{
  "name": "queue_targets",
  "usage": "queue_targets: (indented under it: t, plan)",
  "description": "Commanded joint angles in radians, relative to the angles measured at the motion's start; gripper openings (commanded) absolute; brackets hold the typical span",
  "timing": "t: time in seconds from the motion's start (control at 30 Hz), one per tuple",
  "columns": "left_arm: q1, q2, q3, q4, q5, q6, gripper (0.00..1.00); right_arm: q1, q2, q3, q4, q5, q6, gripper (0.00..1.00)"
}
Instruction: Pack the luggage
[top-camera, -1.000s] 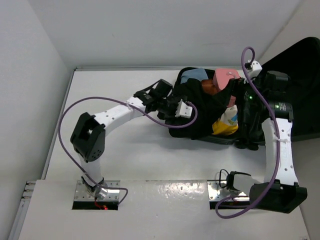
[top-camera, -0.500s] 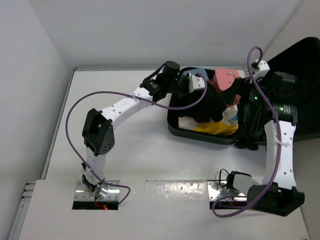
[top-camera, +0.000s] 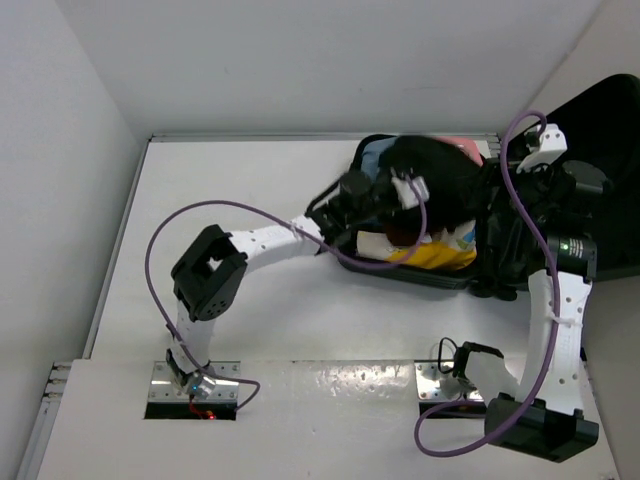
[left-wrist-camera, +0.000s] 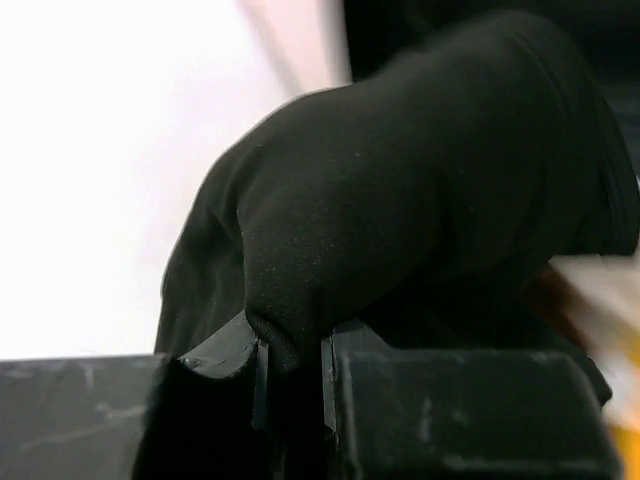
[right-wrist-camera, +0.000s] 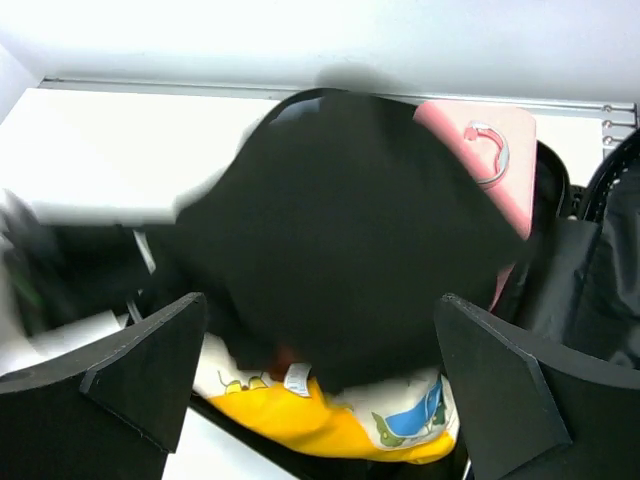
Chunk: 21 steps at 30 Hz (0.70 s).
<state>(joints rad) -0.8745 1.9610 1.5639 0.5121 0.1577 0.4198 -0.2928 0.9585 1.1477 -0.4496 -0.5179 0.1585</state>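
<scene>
luggage (top-camera: 420, 279) part-packed; black garment (left-wrist-camera: 420, 190) clamped in left fingers (left-wrist-camera: 215, 365) over its 12 o'clock end, unreleased; right fingers (right-wrist-camera: 150, 370) spread, empty.

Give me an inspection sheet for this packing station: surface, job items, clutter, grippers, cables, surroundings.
Surface: white table, suitcase at its far right.
Job's things: black suitcase open, lid swung right; pink case, yellow cloth and blue item in it.
Clutter: nothing seen.
Grippers: left gripper shut on black garment, held over the suitcase; right gripper open, facing it.
Cables: a purple cable loops along each arm.
Surroundings: white walls left and behind.
</scene>
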Motion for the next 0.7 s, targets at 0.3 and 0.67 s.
queue_targets:
  t: [0.3, 0.67]
  plan:
    - [-0.081, -0.031, -0.228, -0.032, 0.005, 0.097, 0.37, 0.012, 0.083, -0.066, 0.026, -0.151, 0.058, 0.86]
    - [-0.001, -0.301, -0.381, 0.011, 0.23, 0.013, 0.99, 0.228, 0.288, -0.099, 0.19, -0.028, 0.104, 0.85]
